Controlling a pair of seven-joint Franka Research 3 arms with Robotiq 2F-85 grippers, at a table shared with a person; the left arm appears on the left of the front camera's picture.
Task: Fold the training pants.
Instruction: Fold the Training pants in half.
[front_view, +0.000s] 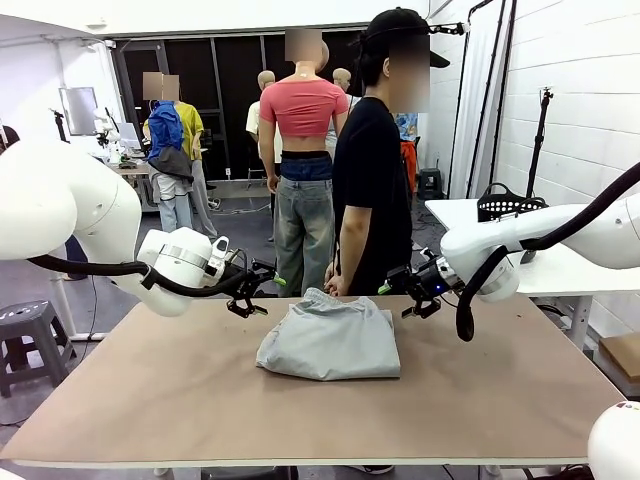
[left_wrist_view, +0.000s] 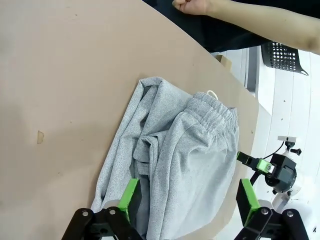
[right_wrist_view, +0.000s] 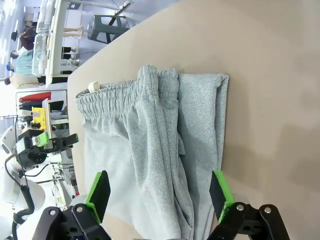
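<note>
The training pants (front_view: 330, 343) lie folded into a compact light grey bundle in the middle of the brown table (front_view: 150, 400), waistband toward the person. My left gripper (front_view: 246, 303) hovers open just off the bundle's left far corner, holding nothing. My right gripper (front_view: 420, 305) hovers open off its right far corner, also holding nothing. In the left wrist view the pants (left_wrist_view: 175, 160) lie below the open gripper (left_wrist_view: 189, 202), between its green pads (left_wrist_view: 131, 197). The right wrist view has the pants (right_wrist_view: 155, 140) under the open gripper (right_wrist_view: 159, 194), the elastic waistband (right_wrist_view: 107, 95) to the left.
A person in a black shirt (front_view: 370, 180) stands at the table's far edge, a fist (left_wrist_view: 192, 6) near it. A black mesh basket (front_view: 505, 205) sits on a white table at the right. A grey stool (front_view: 25, 325) stands at the left.
</note>
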